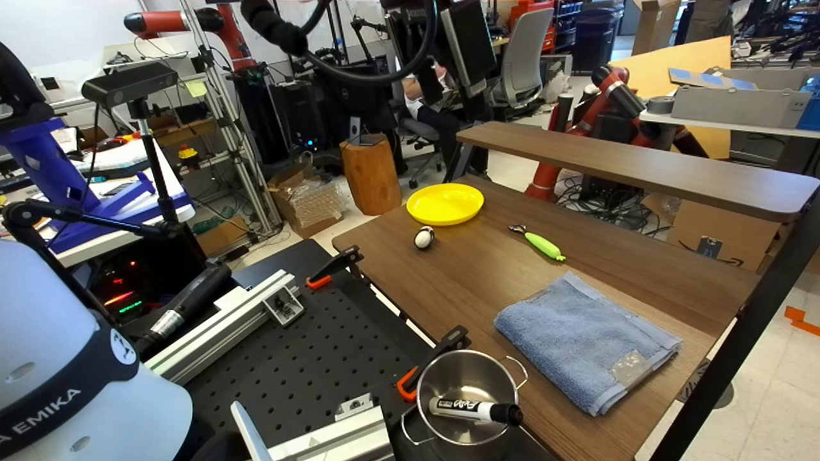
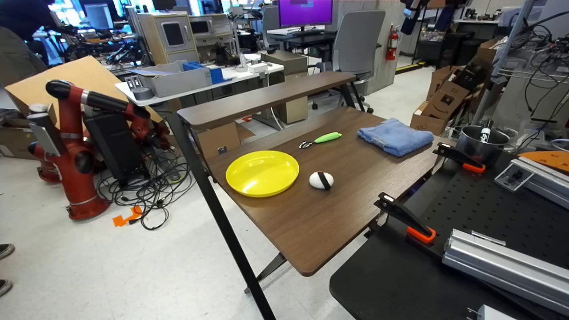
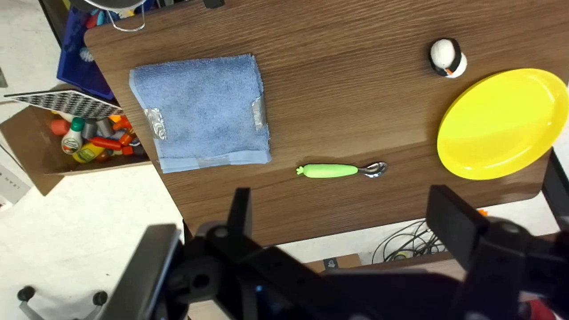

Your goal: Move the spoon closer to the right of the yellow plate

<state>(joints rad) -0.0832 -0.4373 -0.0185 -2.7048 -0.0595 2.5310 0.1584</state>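
Wrist view: gripper (image 3: 340,198) spread wide, fingers apart from the spoon (image 3: 342,170), base cut off by the frame's bottom. Spoon lies on table (image 3: 355,106), nearer the lower long edge, between towel (image 3: 204,111) and plate (image 3: 502,124). Plate hides part of the right edge. A pot (image 3: 115,4) at upper left corner, mostly cut off.

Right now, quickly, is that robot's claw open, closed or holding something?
Gripper: open, holding nothing; the spoon lies on the table.
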